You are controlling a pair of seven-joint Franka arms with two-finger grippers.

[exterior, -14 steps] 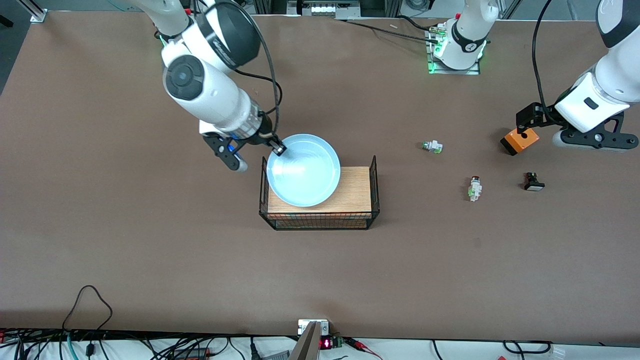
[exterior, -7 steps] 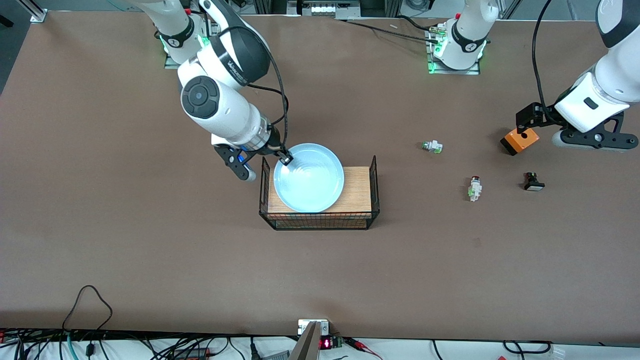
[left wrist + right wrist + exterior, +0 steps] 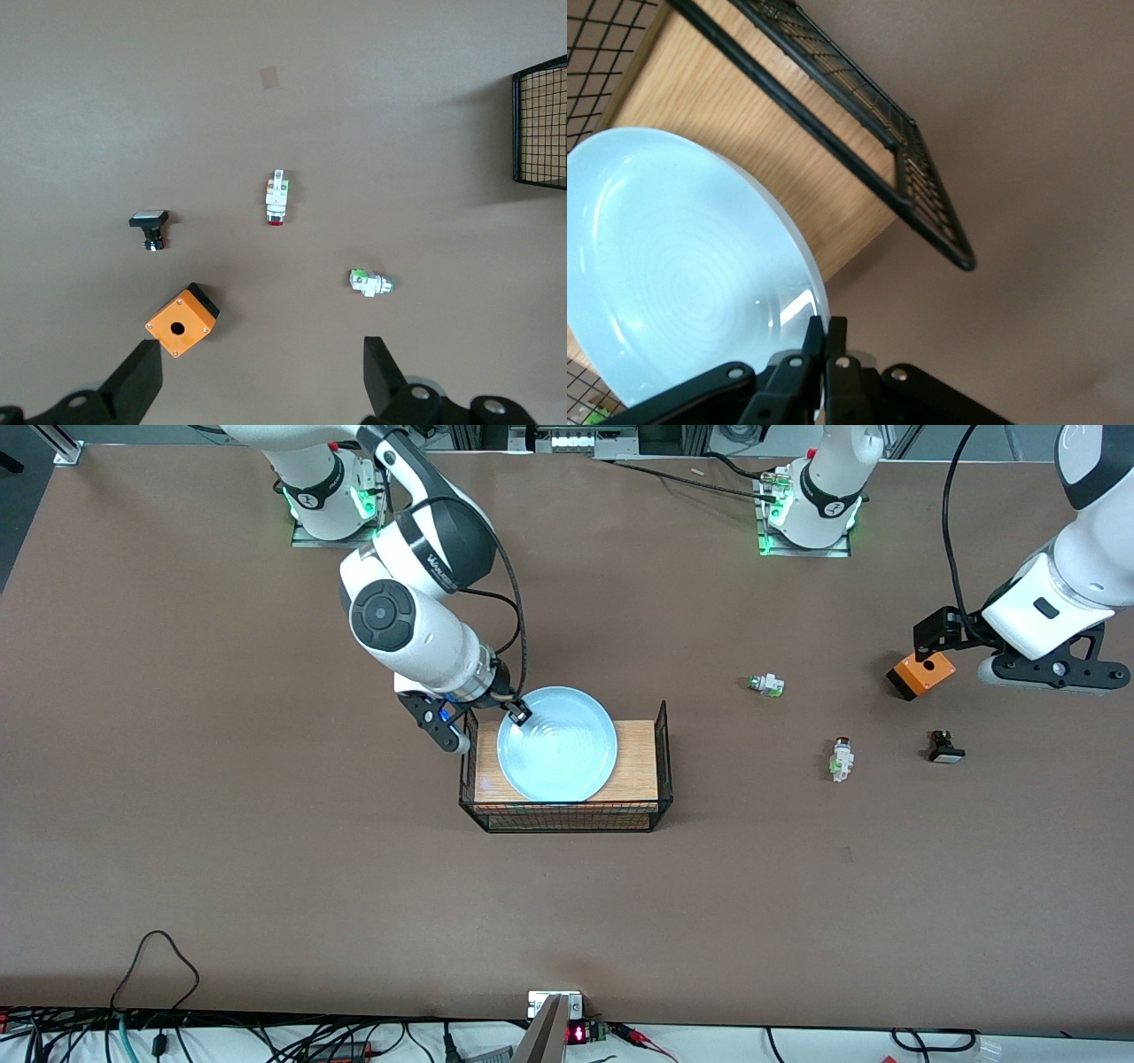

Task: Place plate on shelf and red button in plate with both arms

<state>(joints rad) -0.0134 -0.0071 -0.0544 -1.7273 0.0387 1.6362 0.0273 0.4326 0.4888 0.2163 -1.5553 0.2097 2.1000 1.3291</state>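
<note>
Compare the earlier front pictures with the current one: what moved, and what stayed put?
The right gripper, still shut on the plate rim, lowered it toward the wooden tray. The left gripper stays open, waiting above the orange box; the red button is unmoved.

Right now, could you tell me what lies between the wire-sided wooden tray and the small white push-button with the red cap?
Nothing: in the front view, only bare brown table separates the wooden tray from the red-capped button; the green-capped button sits farther from the camera, off that line.
</note>
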